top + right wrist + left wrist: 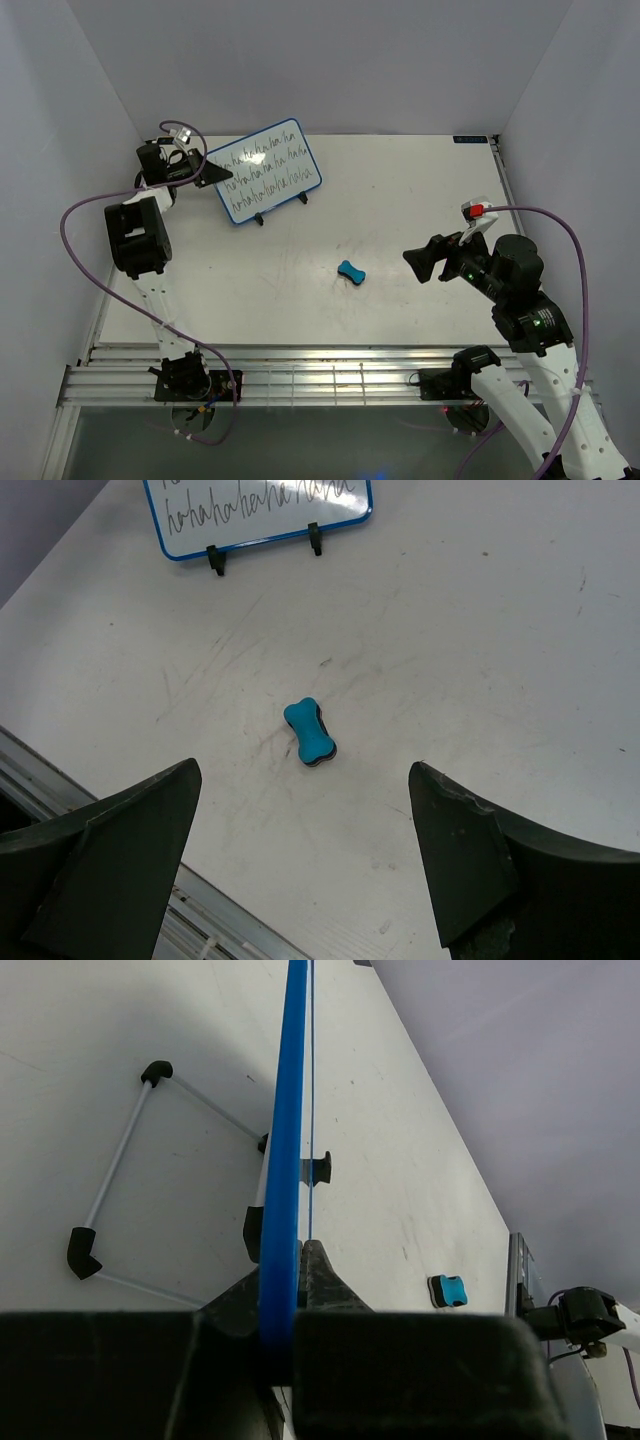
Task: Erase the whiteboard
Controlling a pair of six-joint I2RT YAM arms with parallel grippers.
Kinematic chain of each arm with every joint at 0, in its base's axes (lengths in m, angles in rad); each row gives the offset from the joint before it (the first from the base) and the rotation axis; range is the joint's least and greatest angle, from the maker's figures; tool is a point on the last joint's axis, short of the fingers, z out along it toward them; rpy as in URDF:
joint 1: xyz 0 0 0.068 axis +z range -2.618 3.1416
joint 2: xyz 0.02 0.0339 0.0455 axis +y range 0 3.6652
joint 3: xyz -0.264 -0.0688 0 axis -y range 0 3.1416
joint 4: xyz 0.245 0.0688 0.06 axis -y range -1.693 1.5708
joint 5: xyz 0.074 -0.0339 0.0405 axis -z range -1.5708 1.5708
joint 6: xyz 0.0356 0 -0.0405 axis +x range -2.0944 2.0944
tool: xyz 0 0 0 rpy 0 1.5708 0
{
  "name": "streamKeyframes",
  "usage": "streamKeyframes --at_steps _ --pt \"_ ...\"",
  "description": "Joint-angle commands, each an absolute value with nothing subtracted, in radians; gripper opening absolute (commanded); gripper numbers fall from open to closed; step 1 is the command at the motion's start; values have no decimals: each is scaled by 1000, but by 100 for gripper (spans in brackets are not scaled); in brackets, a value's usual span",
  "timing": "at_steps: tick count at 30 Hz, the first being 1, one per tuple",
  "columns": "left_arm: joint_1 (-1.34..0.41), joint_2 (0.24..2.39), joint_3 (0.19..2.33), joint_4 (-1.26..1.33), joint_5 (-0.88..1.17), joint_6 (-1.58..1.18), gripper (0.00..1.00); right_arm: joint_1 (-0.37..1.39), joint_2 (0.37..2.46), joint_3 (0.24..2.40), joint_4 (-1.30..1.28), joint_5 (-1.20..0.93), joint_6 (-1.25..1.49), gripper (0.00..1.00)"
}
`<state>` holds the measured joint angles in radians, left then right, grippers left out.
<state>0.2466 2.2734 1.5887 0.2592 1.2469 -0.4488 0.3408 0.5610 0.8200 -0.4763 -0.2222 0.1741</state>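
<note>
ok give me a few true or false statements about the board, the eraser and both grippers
1. The left gripper is shut on the whiteboard at its blue edge. True.
2. The whiteboard is wiped clean. False: rows of black writing cover it.
3. The right gripper holds the eraser. False: it is open, and the eraser lies on the table, untouched.
4. The whiteboard stands propped on a wire stand. True.
</note>
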Motion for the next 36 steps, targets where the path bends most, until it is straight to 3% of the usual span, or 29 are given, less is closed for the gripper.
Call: streamKeyframes --at_steps 1,16,23,29,34,36 --pt "253 2191 1559 351 1184 -417 0 344 558 821 -469 -215 181 90" --pt "206 2082 1640 546 1160 -537 0 344 552 805 -448 -203 187 90" --pt "135 1939 1674 537 1134 -625 0 344 629 776 -449 -25 227 90" --pt "86 1746 1503 486 1089 -810 0 344 716 779 -377 87 353 90" --pt "32 1567 1298 238 1109 -708 0 344 686 771 -311 -90 247 91" --pt "23 1464 1231 -53 981 -571 0 345 753 824 -436 -92 181 93"
